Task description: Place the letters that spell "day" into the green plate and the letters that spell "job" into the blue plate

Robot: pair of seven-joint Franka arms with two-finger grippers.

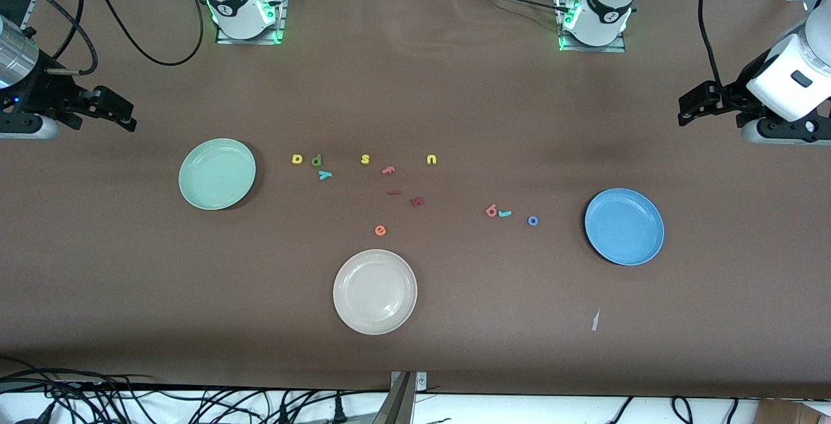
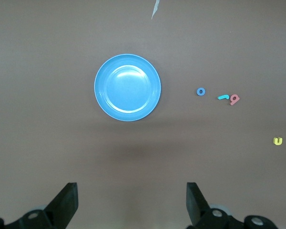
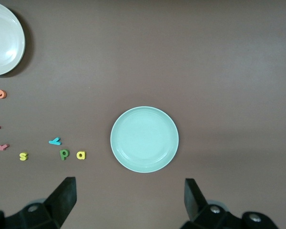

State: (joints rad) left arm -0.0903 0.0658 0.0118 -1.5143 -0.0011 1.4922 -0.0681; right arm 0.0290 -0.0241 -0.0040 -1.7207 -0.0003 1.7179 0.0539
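Hovering empty: left gripper fingers wide apart near blue plate; right gripper likewise near green plate.

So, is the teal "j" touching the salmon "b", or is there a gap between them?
Touching, as far as can be seen. In the front view the teal "j" meets the edge of the salmon "b", and the left wrist view also shows no gap between them.

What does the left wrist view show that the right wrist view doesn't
Only the left wrist view shows the blue plate, the blue "o", teal "j", salmon "b", yellow "u" and the open left gripper. Only the right wrist view shows the green plate, cream-white plate, yellow "a", green "d", teal "y", yellow "s", orange "e" and the open right gripper. Both share the brown table.
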